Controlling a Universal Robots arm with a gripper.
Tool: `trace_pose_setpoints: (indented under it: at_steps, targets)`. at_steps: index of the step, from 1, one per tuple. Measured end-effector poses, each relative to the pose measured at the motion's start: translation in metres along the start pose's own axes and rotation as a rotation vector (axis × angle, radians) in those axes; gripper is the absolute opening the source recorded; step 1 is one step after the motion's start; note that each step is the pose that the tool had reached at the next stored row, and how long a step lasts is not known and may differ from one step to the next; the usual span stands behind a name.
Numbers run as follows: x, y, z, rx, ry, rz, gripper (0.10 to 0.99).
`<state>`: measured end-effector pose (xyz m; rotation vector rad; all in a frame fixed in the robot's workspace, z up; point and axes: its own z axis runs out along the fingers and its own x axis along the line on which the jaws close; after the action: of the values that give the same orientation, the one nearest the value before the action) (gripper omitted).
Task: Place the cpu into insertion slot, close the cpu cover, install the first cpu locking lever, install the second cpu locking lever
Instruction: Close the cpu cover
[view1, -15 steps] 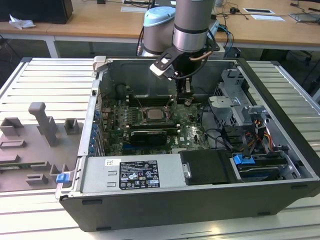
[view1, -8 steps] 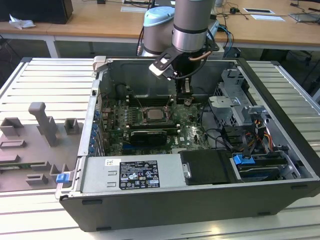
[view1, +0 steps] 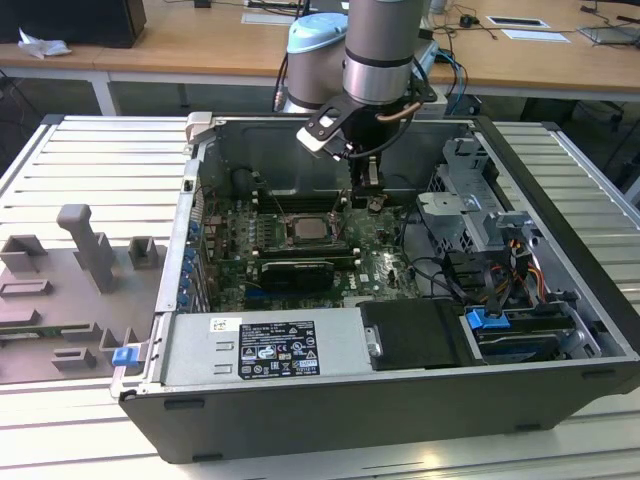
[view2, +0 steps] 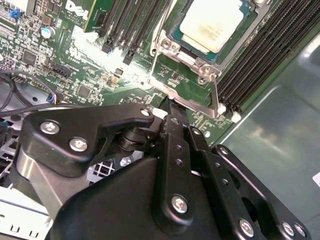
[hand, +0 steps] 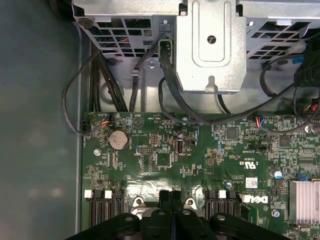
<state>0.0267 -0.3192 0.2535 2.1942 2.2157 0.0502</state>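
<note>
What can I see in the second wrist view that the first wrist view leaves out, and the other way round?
The second wrist view has the silvery cpu, already seated on the board, and the thin metal cpu cover next to it. The first wrist view instead has a round coin battery, a metal drive cage, black cables and a finned heatsink. Both wrist views share the green circuit board and the black gripper, fingers together, its tip at the cover's edge.
</note>
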Motion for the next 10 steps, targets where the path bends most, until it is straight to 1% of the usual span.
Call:
trace_pose_setpoints:
  at_steps: [10]
  targets:
    - [0.0,-0.0032,-0.0001,0.0,0.0,0.0,0.106]
